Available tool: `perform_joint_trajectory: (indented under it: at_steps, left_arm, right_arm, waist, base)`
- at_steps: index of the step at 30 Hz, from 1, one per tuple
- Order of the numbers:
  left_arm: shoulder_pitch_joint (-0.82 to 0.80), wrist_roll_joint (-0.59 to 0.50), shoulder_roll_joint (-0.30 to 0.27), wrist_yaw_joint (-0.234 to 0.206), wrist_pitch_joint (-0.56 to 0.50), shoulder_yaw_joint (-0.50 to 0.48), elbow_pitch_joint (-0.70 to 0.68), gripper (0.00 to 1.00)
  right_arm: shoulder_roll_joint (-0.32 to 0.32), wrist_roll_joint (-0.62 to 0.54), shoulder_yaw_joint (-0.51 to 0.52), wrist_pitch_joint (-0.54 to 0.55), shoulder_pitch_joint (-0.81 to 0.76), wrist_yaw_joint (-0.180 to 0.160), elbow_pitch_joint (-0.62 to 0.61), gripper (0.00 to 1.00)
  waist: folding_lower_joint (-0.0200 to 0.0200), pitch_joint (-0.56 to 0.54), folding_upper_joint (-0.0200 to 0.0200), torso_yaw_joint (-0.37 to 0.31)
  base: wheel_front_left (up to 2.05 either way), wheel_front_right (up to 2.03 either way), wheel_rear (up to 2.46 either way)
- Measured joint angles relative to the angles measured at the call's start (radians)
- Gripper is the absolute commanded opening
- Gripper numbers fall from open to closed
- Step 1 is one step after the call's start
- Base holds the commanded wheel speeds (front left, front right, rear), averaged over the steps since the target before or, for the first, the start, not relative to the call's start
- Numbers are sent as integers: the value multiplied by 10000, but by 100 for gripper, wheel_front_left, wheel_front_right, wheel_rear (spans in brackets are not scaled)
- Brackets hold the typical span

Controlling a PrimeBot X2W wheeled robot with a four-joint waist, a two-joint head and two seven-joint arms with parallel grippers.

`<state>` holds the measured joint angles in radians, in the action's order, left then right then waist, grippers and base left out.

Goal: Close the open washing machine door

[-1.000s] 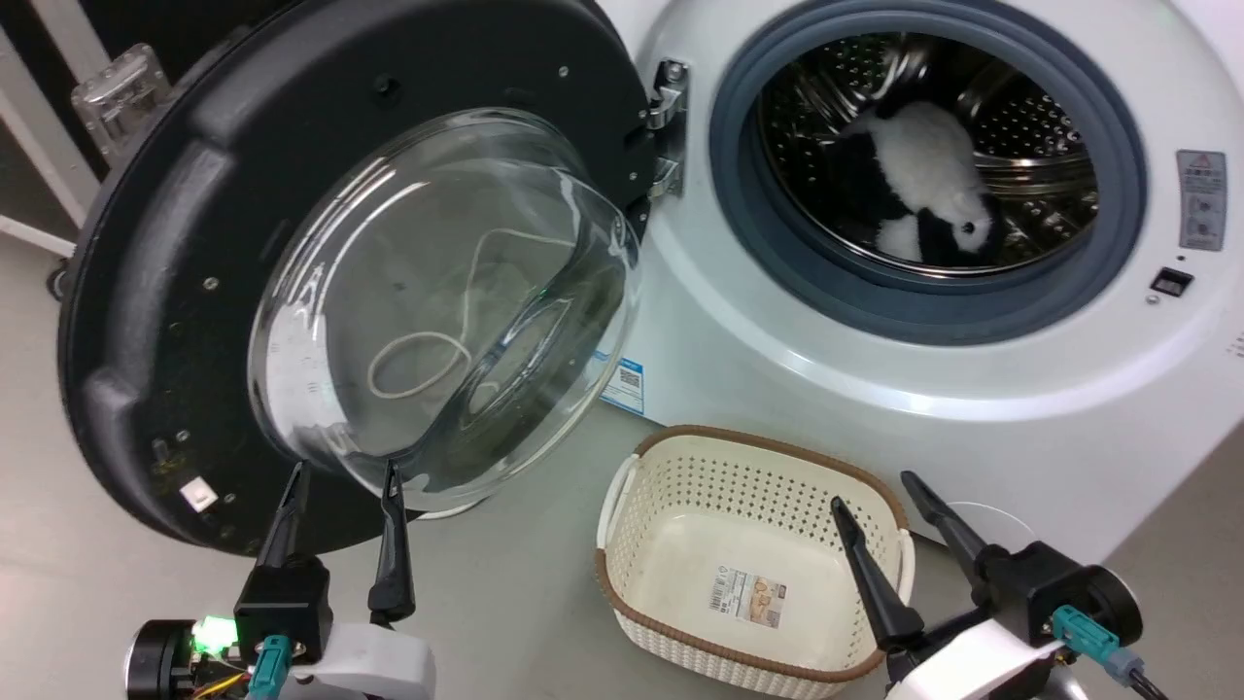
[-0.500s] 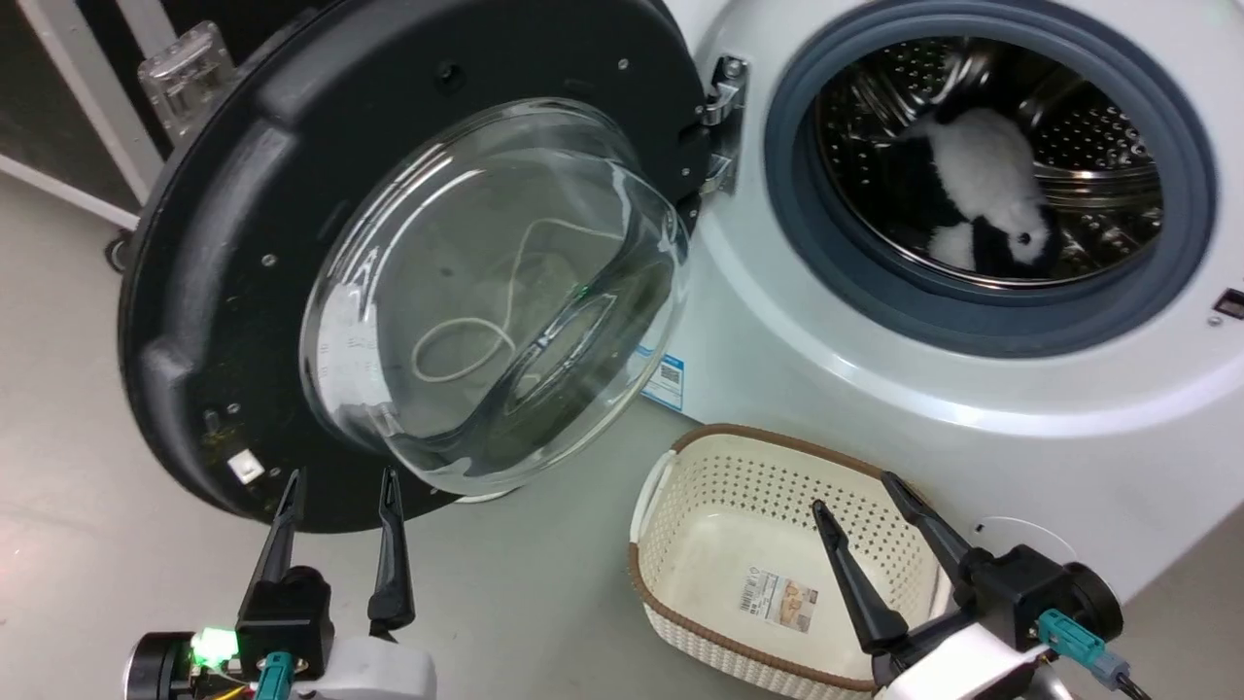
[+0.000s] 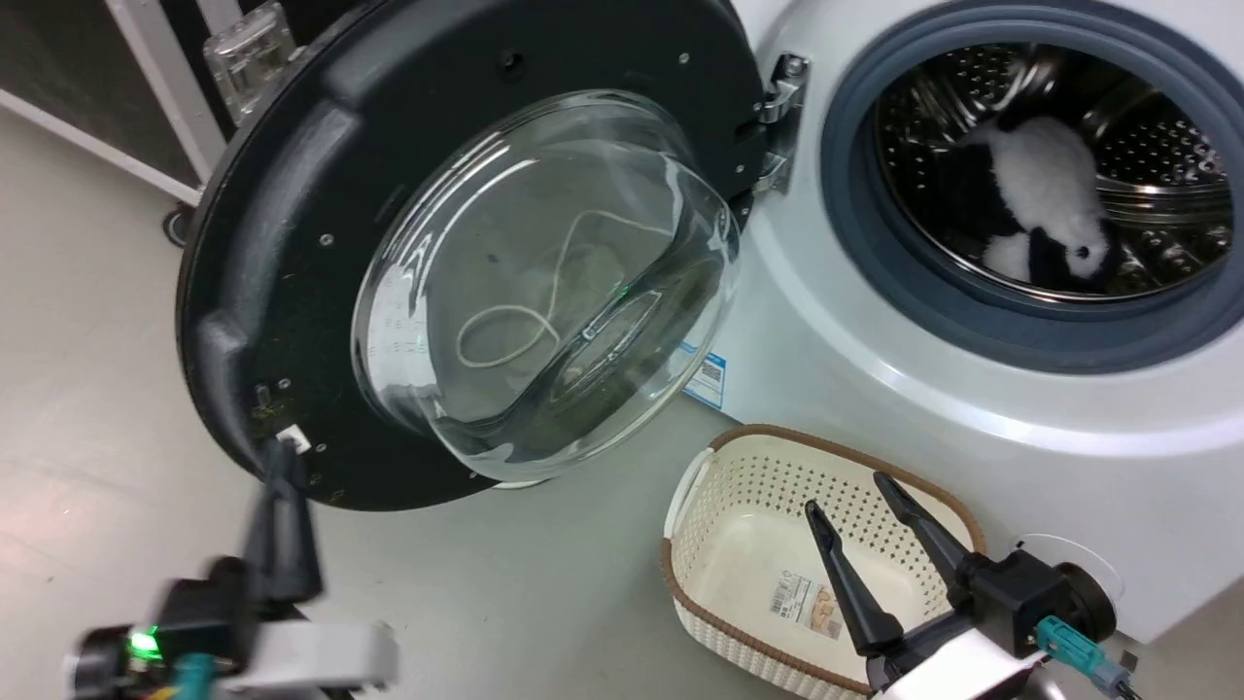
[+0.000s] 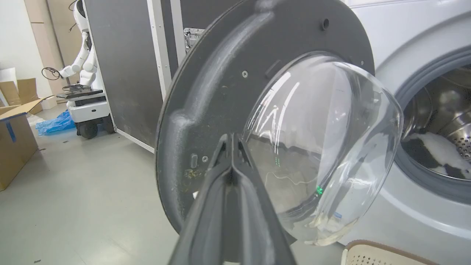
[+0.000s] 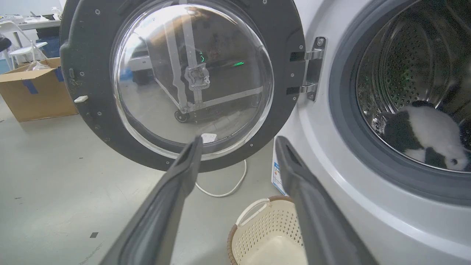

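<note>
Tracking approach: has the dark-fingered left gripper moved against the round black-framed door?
Yes: left gripper shifted left along the door, from below the glass bowl toward its rim.

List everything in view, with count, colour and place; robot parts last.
washing machine door: one, black frame, clear glass, open, left of machine
washing machine: one, white, right of door
plush toy: one, black-and-white, inside drum
laundry basket: one, cream, brown rim, on floor before machine
cable: one, white, floor under door
cardboard boxes: two, brown, far floor
left claw: one, dark, shut, at door's lower frame
right claw: one, dark, open, over basket
</note>
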<state>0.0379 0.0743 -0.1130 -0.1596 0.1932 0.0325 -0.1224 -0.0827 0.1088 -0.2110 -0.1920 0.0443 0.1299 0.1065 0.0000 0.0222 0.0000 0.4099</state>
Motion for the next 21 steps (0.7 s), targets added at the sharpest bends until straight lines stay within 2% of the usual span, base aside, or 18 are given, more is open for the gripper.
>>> perform_joint_trajectory:
  at_steps: [6,10,11,15,21]
  left_arm:
    - [-810,1166,-23,769,115,-1114,-571,0]
    - [-1939,2452,-399,1312,178,-2061,0,0]
    - [-2261,2915,-476,1344,-6,-2337,290,0]
    - [-3691,5202,-755,997,-1538,-3684,1580,0]
    - [-5575,7680,-1457,732,-3476,-4844,3446,0]
  right_arm:
    - [-12,-2,236,-127,-181,0,-98,100]
    - [-17,-36,407,-217,-359,0,-222,100]
    - [-21,-36,408,-222,-363,0,-244,100]
    - [-65,-33,339,-316,-345,0,-345,100]
    - [-288,98,261,-418,-216,0,-307,100]
  waist:
    - [0,221,1,226]
    - [0,421,0,363]
    - [0,485,0,369]
    - [1,836,0,234]
    - [2,1337,0,-30]
  base:
    - [0,0,0]
    - [0,0,0]
    - [0,0,0]
    - [0,0,0]
    - [0,0,0]
